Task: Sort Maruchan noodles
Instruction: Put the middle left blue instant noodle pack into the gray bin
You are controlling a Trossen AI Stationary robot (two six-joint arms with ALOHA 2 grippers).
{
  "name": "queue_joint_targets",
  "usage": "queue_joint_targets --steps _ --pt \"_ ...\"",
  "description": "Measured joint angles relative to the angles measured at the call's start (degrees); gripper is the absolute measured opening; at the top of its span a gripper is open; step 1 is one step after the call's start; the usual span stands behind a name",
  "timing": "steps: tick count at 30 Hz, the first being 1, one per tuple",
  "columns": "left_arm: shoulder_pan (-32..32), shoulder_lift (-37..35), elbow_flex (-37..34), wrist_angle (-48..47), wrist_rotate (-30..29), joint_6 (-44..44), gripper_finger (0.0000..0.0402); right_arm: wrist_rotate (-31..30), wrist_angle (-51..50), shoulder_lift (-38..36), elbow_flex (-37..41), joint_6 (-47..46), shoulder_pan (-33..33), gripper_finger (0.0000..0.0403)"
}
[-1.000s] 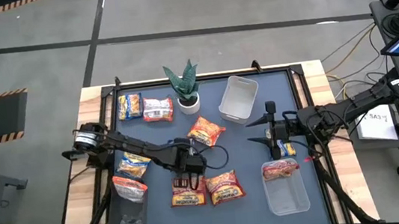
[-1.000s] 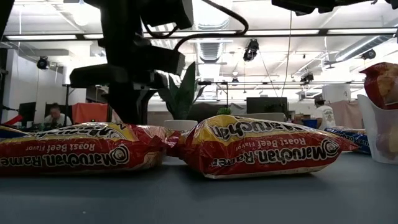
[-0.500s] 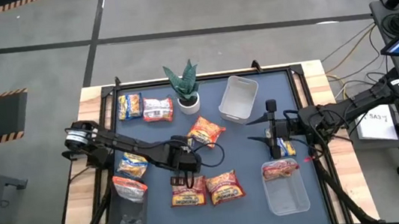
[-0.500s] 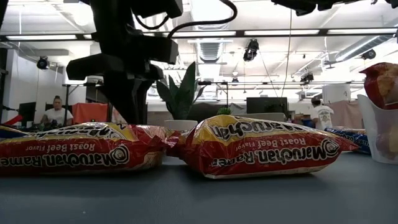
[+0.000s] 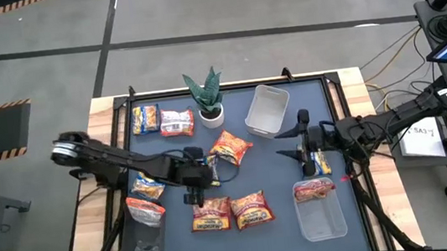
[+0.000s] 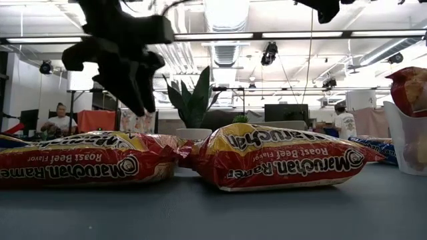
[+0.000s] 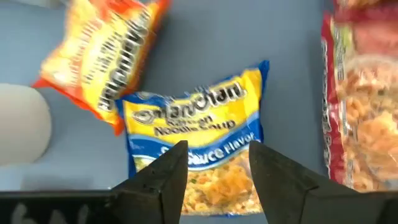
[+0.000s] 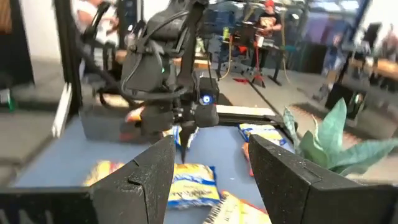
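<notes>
**Orange-red packets wait near the left gripper**

Orange-red, the two flat Maruchan packets (image 5: 232, 211) lie side by side at the near middle of the dark blue table mat (image 5: 271, 171). Another orange packet (image 5: 230, 147) sits just beyond them, a yellow-and-blue packet (image 5: 149, 185) lies to the left, and two more rest at the far left beside the small potted green plant (image 5: 206, 99). A red-and-white packet (image 5: 146, 211) leans in the dark grey bin (image 5: 144, 237) at near left, one more fills the clear bin (image 5: 317, 208) at near right, and a third, empty bin (image 5: 267, 109) stands at far centre.

The left gripper (image 5: 195, 195) hovers over the mat between the yellow-and-blue packet and the near orange pair, fingers parted and holding nothing; its wrist view looks down on another yellow-and-blue packet (image 7: 199, 140). The right gripper (image 5: 304, 148) hangs at the right, jaws spread and empty, beside a blue-and-yellow packet (image 5: 322, 165).

Risks ahead: slick, puffed wrapping may slip from a shallow pinch, and touching neighbours may get dragged along. A packet dropped on a bin rim could tip out.
</notes>
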State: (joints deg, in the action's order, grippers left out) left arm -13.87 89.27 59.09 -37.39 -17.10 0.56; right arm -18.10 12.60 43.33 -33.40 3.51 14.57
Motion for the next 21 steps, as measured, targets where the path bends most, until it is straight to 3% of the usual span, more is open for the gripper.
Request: queue_joint_targets --steps 6,12,21 --pt "0.0 -12.05 -14.51 13.62 -0.41 3.65 0.0094 -2.89 -0.23 6.25 -3.75 -12.03 0.0 0.0194" --pt "0.0 -19.95 -24.23 18.82 -0.85 8.34 0.0014 -3.97 -1.4 17.39 -10.51 -21.67 -1.72 0.0194" --pt "0.0 -21.61 -34.2 32.97 -0.89 10.07 0.0001 4.3 -20.63 33.85 -26.03 -37.9 -6.1 0.0194"
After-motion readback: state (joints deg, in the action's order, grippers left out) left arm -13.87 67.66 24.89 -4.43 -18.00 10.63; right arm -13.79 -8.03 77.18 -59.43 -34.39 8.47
